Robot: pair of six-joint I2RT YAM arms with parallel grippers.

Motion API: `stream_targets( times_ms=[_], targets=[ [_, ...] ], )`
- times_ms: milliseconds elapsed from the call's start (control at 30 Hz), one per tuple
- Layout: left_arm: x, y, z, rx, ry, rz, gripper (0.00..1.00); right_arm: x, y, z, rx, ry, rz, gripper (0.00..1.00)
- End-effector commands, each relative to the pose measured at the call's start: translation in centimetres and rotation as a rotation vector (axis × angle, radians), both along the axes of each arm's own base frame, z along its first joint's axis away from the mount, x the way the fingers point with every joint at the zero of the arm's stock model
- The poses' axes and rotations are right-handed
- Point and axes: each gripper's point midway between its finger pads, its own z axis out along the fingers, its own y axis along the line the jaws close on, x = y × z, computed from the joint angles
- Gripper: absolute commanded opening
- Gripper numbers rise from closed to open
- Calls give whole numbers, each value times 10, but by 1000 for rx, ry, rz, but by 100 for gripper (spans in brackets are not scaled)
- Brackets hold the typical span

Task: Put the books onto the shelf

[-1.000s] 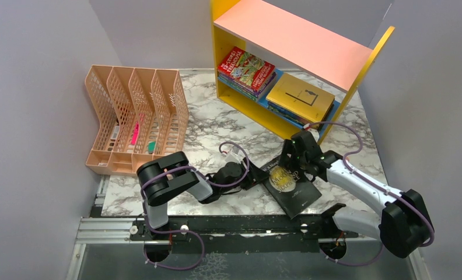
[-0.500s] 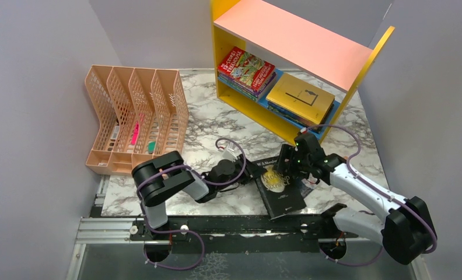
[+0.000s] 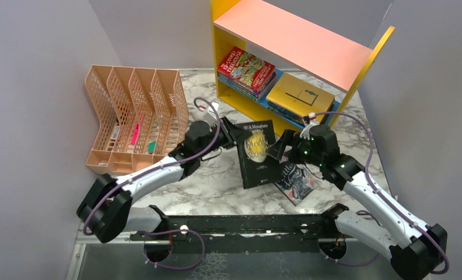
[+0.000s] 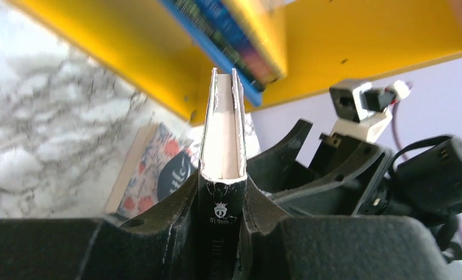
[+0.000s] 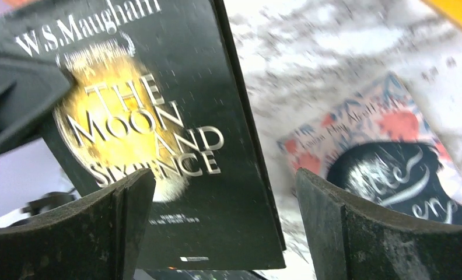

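My left gripper [image 3: 233,139] is shut on the spine edge of a black book [image 3: 256,153], "The Moon and Sixpence", and holds it on edge above the table. In the left wrist view its spine [image 4: 221,219] sits between the jaws. My right gripper [image 3: 282,149] stands open just right of that book, whose cover [image 5: 158,111] fills the right wrist view beyond the open gripper [image 5: 226,195]. A floral book [image 3: 296,181] lies flat on the marble under the right arm. The shelf [image 3: 293,41] stands at the back, holding a Treehouse stack [image 3: 246,70] and a mustard book [image 3: 300,96].
A peach mesh file rack [image 3: 135,116] stands at the left with small items in it. Grey walls close in both sides. The shelf's yellow side panel [image 3: 366,64] rises just behind the right arm. The marble table [image 3: 211,186] ends at a black rail in front.
The left gripper closed on the black book and lifted it up and back from the front edge. The floral book beneath is now uncovered. The right gripper stayed open and drew back.
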Motion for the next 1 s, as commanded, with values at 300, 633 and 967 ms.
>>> stream_targets(
  times_ms=[300,633,967],
  targets=[
    [11,53,187,-172,-101,-116,0,-22,51,131,414,-256,251,97],
    [-6,80,278,-343,-203,-216,0,-48,72,181,770,-166,373,86],
    [3,84,268,-281,-225,-159,38,-57,71,244,883,-327,453,1]
  ],
)
